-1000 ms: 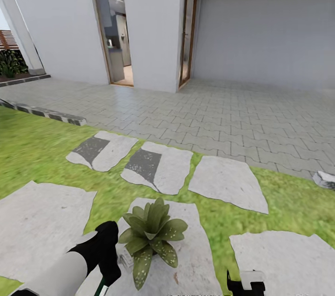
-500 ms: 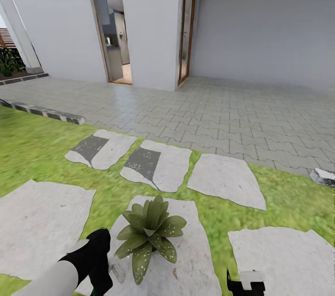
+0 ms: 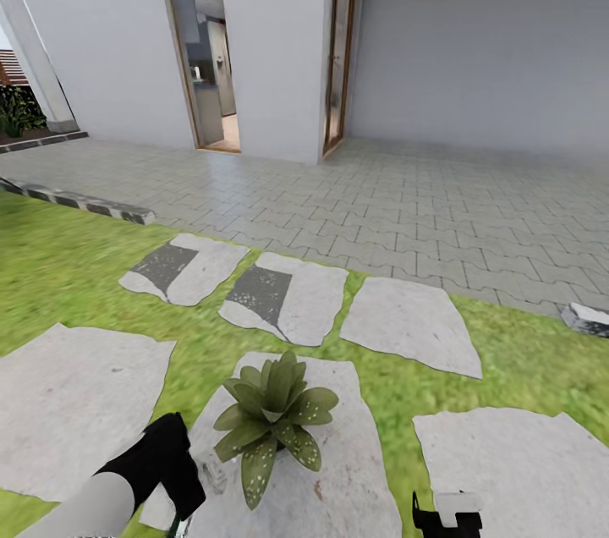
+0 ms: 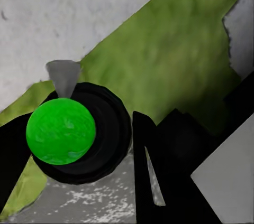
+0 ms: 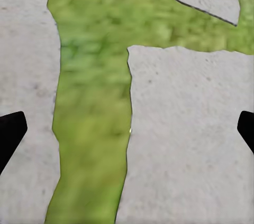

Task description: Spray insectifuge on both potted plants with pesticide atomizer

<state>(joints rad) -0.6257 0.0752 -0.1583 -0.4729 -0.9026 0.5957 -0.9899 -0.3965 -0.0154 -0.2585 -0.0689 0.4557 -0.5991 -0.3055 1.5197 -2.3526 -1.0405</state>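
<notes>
You are mid-spray on the potted plant (image 3: 272, 415), which sits on a stepping stone (image 3: 338, 470) and shows whitish specks on its near leaves. Your left gripper (image 3: 173, 479) grips the pesticide atomizer (image 4: 62, 129) beside it; aim at the unspeckled far leaves next. Your right gripper (image 5: 127, 129) has its fingers spread wide.

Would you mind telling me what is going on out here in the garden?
The robot stands on the lawn over a potted plant that sits on a stepping stone. Its left claw holds the atomizer beside the plant, on the robot's left. Whitish specks already dot the plant's nearer leaves. The right claw hangs open over stone and grass, holding nothing.
</notes>
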